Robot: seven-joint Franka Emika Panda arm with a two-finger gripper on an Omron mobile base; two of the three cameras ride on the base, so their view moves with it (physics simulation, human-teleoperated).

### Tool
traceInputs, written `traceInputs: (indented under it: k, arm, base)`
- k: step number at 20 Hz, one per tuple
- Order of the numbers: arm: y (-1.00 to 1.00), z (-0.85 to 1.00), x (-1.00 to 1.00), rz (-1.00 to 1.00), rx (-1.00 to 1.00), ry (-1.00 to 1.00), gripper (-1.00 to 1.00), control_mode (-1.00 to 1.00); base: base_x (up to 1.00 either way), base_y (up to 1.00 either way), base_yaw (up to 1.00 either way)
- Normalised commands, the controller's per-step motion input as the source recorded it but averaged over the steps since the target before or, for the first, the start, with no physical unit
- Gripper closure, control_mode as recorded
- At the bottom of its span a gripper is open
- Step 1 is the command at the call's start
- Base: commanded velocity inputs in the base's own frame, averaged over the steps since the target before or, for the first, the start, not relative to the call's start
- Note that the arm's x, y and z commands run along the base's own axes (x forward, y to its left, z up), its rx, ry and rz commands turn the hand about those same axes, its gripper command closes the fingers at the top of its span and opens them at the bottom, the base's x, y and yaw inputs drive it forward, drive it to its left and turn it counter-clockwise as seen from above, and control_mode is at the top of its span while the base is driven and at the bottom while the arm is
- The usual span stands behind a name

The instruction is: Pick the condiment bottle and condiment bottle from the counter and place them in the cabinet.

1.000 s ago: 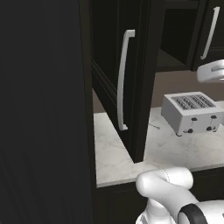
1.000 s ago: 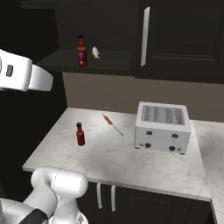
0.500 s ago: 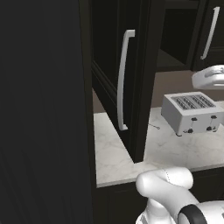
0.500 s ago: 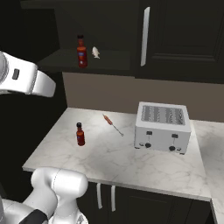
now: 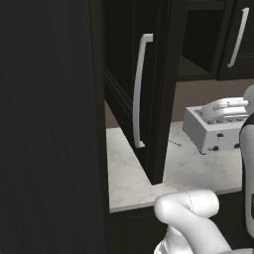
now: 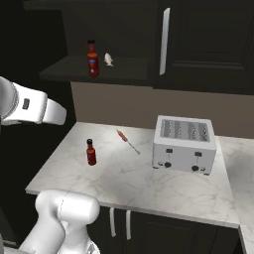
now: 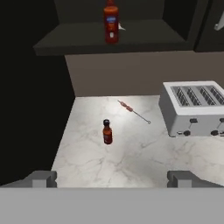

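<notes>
Gripper: its two grey fingertips (image 7: 42,178) stand at the lower left and lower right of the hand view, far apart, jaws spread wide, nothing between them; gripper (image 7: 113,179) is empty.
Small bottle: a red bottle (image 7: 107,131) with dark cap stands upright on the counter (image 7: 144,153), above the middle of the gap between the fingertips in the hand view, apart from them.
Same bottle, right base view: left of centre (image 6: 91,152), near the counter's left part.
Shelf bottle: a larger red bottle (image 6: 93,58) stands upright in the open cabinet (image 6: 99,69), upper left of the right base view; a small white thing (image 6: 108,59) lies just beside it, too small to tell what it is.
Skewer: a thin red stick (image 6: 127,141) lies between the small bottle and the toaster (image 6: 185,144).
Counter: white marble with grey veins, toaster at its right part.
Room: dark cabinet doors with pale bar handles (image 5: 139,96), brown wall under them.
</notes>
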Motion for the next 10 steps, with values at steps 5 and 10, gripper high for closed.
traceInputs:
  k: [5,10]
  arm:
    - [0.01,-0.21,0.00,0.00,-0.01,0.04,-1.00,-1.00]
    - [0.00,-0.09,0.00,0.00,0.00,0.03,-1.00,-1.00]
  base:
    - [0.00,0.00,0.00]
    - [0.00,0.00,0.00]
